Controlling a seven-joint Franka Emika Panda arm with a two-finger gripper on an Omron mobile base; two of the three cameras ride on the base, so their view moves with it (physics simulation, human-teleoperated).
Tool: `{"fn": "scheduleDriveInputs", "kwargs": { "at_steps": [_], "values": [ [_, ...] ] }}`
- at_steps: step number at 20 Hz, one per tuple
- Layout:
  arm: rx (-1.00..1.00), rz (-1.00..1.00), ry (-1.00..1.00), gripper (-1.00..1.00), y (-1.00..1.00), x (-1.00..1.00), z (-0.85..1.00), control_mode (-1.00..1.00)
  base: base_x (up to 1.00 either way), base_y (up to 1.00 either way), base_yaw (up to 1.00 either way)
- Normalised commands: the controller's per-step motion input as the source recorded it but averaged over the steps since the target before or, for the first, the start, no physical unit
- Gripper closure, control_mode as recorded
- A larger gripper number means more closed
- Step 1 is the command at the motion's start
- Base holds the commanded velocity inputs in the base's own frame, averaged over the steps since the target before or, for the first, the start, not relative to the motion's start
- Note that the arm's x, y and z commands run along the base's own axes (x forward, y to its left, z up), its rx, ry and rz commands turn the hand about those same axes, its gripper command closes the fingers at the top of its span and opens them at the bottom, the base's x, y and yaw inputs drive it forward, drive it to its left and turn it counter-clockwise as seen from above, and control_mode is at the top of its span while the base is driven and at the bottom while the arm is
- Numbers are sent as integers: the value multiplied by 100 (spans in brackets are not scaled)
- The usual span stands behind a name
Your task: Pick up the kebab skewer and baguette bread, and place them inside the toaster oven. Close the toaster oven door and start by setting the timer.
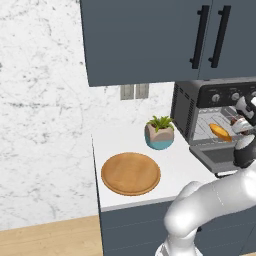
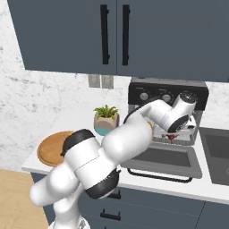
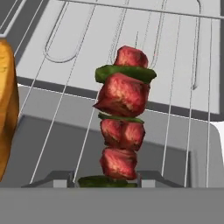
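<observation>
The kebab skewer (image 3: 122,127), red meat chunks with green slices, lies flat just above the wire rack (image 3: 57,87) inside the toaster oven (image 1: 187,107). The fingertips flank its nearest green slice, with a thin gap on the left side, so the jaws stand slightly open. The baguette bread (image 1: 220,132) lies on the rack to the skewer's left (image 3: 6,109). The toaster oven door (image 2: 165,159) hangs folded down and open. In the right base view my gripper (image 2: 172,134) reaches into the oven mouth below the knobs.
A potted plant (image 1: 160,132) stands left of the oven. A round wooden board (image 1: 131,173) lies near the counter's front left corner. Wall cabinets (image 1: 150,40) hang above. A dark recessed basin (image 2: 217,152) sits right of the oven.
</observation>
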Motion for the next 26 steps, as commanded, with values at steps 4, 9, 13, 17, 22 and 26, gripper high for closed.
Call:
{"fn": "scheduleDriveInputs", "kwargs": {
  "at_steps": [4,9,13,17,22,26],
  "values": [
    [0,0,0,-100,13,-10,-13,-100,0,0,0],
    [0,0,0,-100,11,-4,2,-100,0,0,0],
    [0,0,0,-100,0,-38,27,-100,0,0,0],
    [0,-4,0,-100,0,-53,13,-100,0,0,0],
    [1,-14,15,-100,19,-25,2,-100,0,0,0],
    [5,-26,12,-100,36,-45,-1,-100,0,0,0]
  ]
}}
